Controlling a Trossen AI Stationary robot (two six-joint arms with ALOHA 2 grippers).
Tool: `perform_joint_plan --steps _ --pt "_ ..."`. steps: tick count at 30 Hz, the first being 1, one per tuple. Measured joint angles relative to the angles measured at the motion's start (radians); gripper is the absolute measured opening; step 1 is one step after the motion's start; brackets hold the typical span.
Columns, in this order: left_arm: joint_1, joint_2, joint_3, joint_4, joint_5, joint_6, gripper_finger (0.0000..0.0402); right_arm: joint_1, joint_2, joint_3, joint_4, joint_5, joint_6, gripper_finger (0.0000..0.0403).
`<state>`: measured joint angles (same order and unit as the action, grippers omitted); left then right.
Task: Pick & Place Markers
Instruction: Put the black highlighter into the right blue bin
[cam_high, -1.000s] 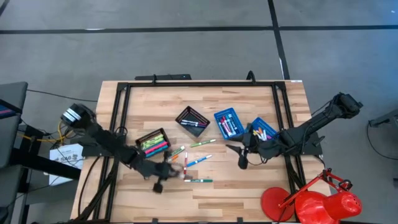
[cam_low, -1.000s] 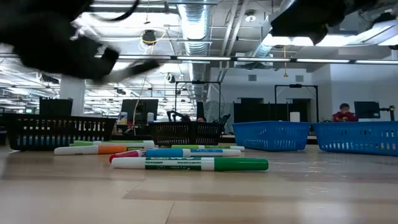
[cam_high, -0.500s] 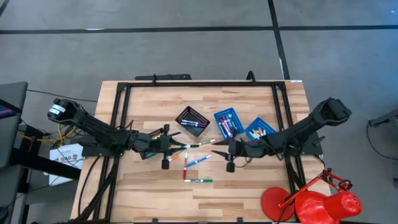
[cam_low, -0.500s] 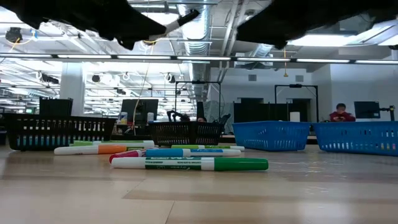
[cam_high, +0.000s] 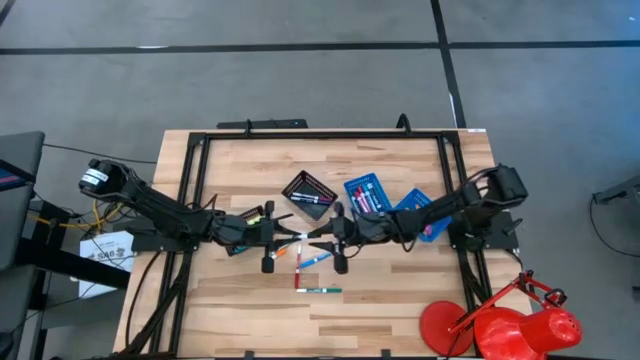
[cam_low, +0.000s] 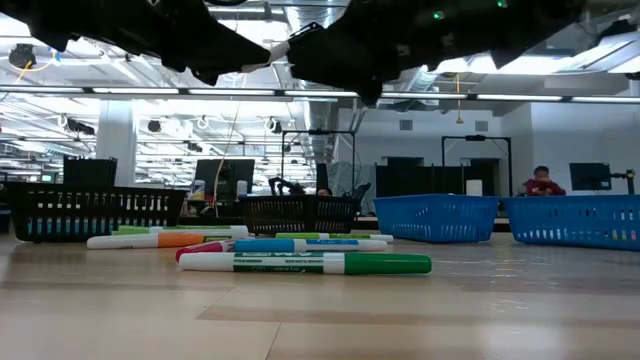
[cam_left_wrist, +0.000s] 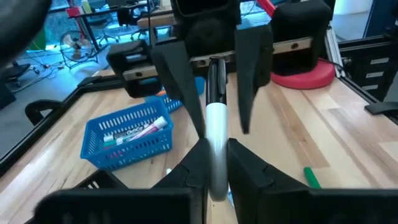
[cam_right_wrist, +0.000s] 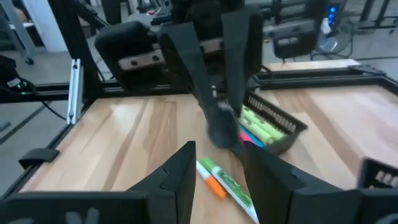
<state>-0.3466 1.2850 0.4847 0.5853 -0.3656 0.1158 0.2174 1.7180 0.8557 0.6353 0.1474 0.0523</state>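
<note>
Left arm: reaches well above the table from its left edge toward the centre.
Left gripper: fingers closed on a marker, held out toward the other arm.
Right arm: stretches in from the right edge.
Right gripper: fingers apart, seemingly either side of the marker's dark tip.

- A robotics lab set in a large open-plan industrial office hall.
- Two dark robot arms are mounted on a black metal frame around a wooden worktable, with loose cables at one side.
- The floor is grey concrete with dark lines.
- The low view shows exposed ceiling ducts, pipes and strip lights.
- Rows of monitors and desks stand behind, and a person in red sits at a far workstation.
- A red dome-shaped object on a round base sits at the table corner.
</note>
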Motion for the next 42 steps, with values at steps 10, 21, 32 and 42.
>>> perform_joint_plan --steps 10,21,32,42 --pt "0.0 0.0 -0.003 0.001 -0.005 0.0 0.0039 0.004 0.038 0.074 0.001 0.011 0.0 0.0118" --pt "-0.001 0.0 -0.004 -0.001 -0.003 -0.002 0.0041 0.003 0.038 0.074 -0.007 0.017 -0.004 0.0049" --pt "0.0 0.0 -0.005 -0.001 -0.012 -0.019 0.0088 0.005 0.02 0.074 -0.066 0.046 0.01 0.0047" --pt "0.0 0.0 -0.015 -0.001 -0.011 -0.053 0.0119 0.062 -0.306 0.074 -0.687 0.353 0.218 0.0034"
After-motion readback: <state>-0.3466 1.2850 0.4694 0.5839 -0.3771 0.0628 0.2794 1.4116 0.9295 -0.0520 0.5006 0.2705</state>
